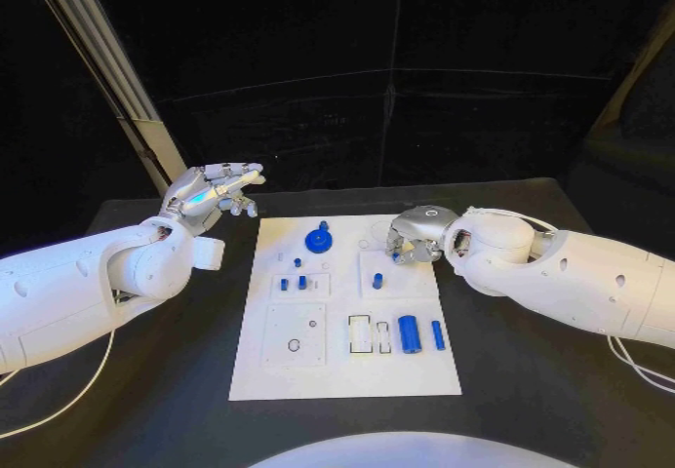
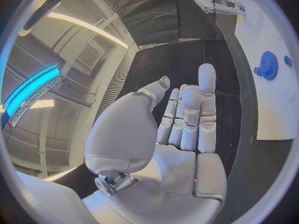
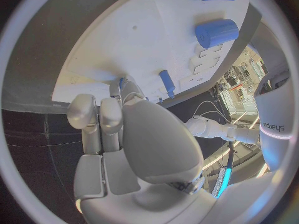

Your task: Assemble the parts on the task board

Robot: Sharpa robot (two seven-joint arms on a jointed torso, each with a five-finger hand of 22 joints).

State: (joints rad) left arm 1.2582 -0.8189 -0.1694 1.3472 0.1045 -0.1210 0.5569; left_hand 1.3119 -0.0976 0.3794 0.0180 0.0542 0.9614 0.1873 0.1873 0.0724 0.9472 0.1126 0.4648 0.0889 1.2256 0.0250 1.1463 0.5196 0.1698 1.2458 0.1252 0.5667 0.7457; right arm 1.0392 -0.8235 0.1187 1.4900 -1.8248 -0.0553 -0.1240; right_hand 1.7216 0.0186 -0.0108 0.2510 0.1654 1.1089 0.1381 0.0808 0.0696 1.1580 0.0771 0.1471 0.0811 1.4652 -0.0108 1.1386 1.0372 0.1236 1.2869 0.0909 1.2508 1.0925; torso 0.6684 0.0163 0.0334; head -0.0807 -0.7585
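The white task board [image 1: 344,370] lies in the middle of the black table. On it are a blue gear [image 1: 319,240], small blue pegs [image 1: 293,284], one blue peg [image 1: 377,281], a thick blue cylinder [image 1: 410,334] and a thin blue rod [image 1: 438,334]. My left hand [image 1: 214,195] is raised off the board's far left corner, with its fingers [image 2: 207,92] partly curled, close together and holding nothing. My right hand [image 1: 413,236] hovers over the board's far right part, fingers bunched and pointing down. A blue sliver [image 3: 120,82] shows beside its fingertips [image 3: 106,112]; whether they pinch it I cannot tell.
Bare black table [image 1: 535,390] runs on both sides of the board. A pale metal post [image 1: 134,97] rises behind my left arm. Rectangular cut-outs [image 1: 362,333] and a plate with a small ring [image 1: 295,343] occupy the board's near half.
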